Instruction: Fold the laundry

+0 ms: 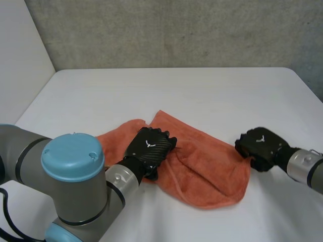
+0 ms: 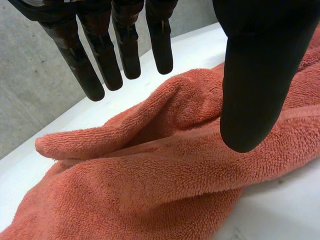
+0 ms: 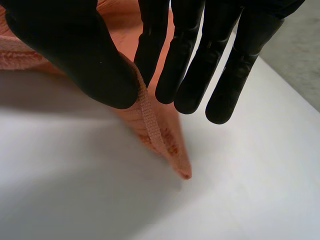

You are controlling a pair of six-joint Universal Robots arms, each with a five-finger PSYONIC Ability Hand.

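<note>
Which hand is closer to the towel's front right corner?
Right. The right hand pinches the towel's right edge just behind that corner; the left hand is open over the towel's left half, farther away.

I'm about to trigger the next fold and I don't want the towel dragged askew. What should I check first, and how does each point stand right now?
1. Right hand pinches the towel at its hem near a corner: ok.
2. Left hand grips the towel: not ok. Its fingers are straight, above the bunched middle.
3. Towel lies flat: not ok. It is creased and partly folded over.
4. Towel wholly on the table: ok.
5. Corner beneath the left hand located: cannot tell.
</note>
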